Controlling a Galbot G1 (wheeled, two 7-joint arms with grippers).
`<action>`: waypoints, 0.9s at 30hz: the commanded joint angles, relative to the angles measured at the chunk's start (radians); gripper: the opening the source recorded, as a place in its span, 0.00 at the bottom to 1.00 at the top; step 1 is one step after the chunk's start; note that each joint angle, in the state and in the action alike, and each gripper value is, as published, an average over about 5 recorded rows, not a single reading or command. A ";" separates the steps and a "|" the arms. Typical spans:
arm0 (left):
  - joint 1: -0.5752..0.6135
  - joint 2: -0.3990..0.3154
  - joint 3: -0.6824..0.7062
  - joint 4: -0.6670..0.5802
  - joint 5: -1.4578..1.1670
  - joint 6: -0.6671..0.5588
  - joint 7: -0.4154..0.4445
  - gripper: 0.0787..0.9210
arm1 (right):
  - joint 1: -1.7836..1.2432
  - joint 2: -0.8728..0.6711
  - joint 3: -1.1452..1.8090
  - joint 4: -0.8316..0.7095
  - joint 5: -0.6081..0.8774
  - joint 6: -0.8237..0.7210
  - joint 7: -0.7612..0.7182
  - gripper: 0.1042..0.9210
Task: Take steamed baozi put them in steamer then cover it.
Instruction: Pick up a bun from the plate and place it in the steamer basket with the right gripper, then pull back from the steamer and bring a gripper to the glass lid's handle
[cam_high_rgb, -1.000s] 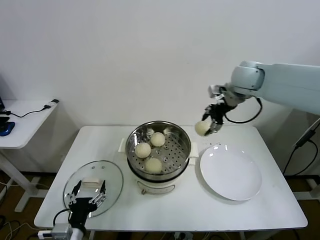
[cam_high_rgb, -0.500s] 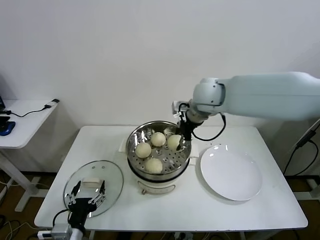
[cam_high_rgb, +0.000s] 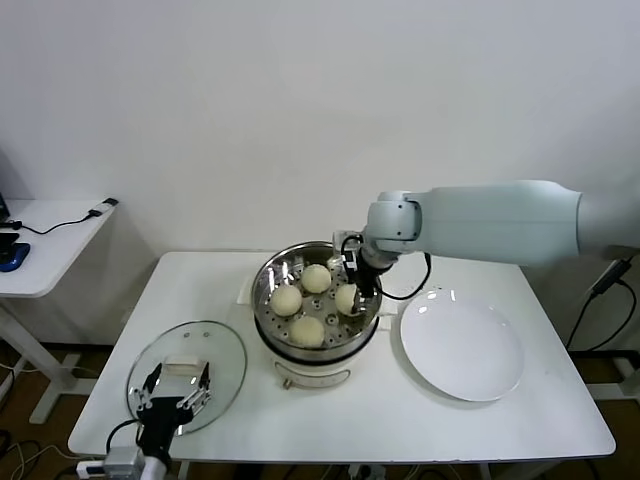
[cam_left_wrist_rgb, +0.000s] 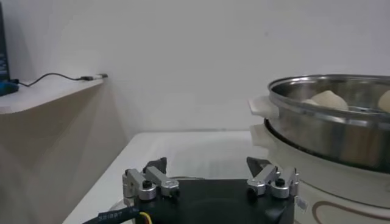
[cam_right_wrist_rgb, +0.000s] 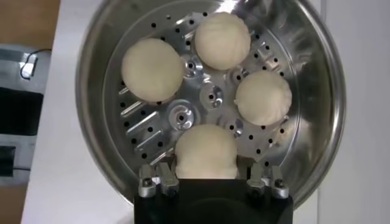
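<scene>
1. Fourth baozi (cam_high_rgb: 346, 298) sits low inside the steamer (cam_high_rgb: 316, 345), on its right side, between the fingers of the right gripper (cam_high_rgb: 352, 296). The wrist view shows this bun (cam_right_wrist_rgb: 206, 152) touching or just above the perforated tray, fingers part-closed on either side of it; grip not yet let go.

2. Change: a second ago the same bun hung in the air over the far edge of the desk, above the plate. The right arm has since swung in over the steamer and come down into it. Carry finished, placing under way.

3. Other three baozi already on the tray: one far (cam_high_rgb: 316, 278), one left (cam_high_rgb: 286, 300), one near (cam_high_rgb: 307, 331). All apart from one another, none stacked.

4. Plate (cam_high_rgb: 461, 347), just right of the steamer, now holds no buns.

5. Meaning: with this bun released, loading is done; only the cover remains.

6. Lid (cam_high_rgb: 187, 362) lies flat on the near-left of the desk (cam_high_rgb: 400, 420), well apart from the steamer. Left gripper (cam_high_rgb: 172, 392) hovers over it, fingers spread wide, holding nothing; the lid handle (cam_high_rgb: 182, 366) lies just beyond them.

7. Judgement: right arm must open and lift clear of the rim before the lid can come across.
</scene>
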 joint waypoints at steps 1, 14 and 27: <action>-0.005 0.003 -0.001 0.005 -0.002 0.001 0.000 0.88 | -0.059 0.020 0.012 -0.053 -0.037 -0.007 0.010 0.67; -0.007 0.004 -0.002 0.000 -0.005 0.010 0.003 0.88 | -0.021 -0.031 0.083 -0.063 -0.034 0.125 -0.118 0.87; -0.033 0.013 -0.029 -0.042 -0.031 0.032 0.019 0.88 | -0.356 -0.393 0.789 -0.056 0.075 0.265 0.423 0.88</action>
